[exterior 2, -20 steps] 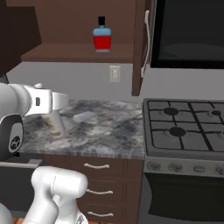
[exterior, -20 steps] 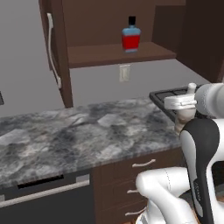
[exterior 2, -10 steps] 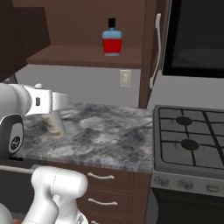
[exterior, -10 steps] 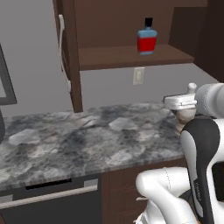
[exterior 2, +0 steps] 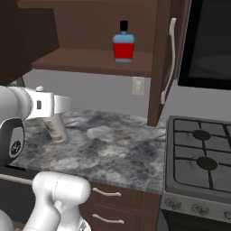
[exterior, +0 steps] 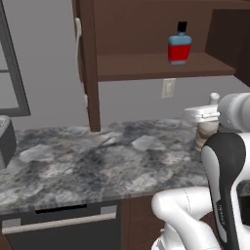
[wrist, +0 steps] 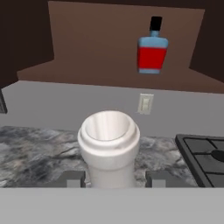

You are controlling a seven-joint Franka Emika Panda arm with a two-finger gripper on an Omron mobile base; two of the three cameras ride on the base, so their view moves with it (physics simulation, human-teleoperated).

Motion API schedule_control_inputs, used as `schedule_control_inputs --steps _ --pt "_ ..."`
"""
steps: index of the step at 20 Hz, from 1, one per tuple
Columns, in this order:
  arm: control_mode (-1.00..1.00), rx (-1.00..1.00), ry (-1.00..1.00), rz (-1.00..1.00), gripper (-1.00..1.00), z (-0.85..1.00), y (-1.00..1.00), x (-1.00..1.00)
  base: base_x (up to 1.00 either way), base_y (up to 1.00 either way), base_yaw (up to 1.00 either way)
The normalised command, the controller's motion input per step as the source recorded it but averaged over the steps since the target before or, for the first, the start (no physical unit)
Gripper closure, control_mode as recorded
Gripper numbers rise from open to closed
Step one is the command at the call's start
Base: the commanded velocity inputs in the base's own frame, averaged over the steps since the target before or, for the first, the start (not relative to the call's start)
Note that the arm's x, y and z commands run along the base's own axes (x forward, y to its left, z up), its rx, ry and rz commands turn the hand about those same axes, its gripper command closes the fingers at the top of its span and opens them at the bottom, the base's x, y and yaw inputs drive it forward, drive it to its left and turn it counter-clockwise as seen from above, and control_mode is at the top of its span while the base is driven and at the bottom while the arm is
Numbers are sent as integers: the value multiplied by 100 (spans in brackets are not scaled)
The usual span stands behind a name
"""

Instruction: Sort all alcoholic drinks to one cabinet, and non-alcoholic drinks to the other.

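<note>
Grey marbled stone counter (exterior: 93, 166) spans the scene beneath an open dark brown wooden wall cabinet (exterior: 146, 66), whose shelf carries the squat blue bottle with red label and black cap (exterior: 179, 44). At right, the two-finger gripper (wrist: 113, 179) clamps the slim pale bottle with white cap (wrist: 109, 146), upright over the counter below the shelf.

Marble counter (exterior: 97, 166), stove (exterior 2: 198, 162), outlet (wrist: 145, 104)
</note>
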Motion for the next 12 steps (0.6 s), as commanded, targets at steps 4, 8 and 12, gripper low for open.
schedule_control_inputs --steps 4,8,12 --pt "100 0 0 0 100 0 0 0 44 13 15" --pt "100 0 0 0 100 0 0 0 46 12 14" --pt "100 0 0 0 100 0 0 0 43 16 13"
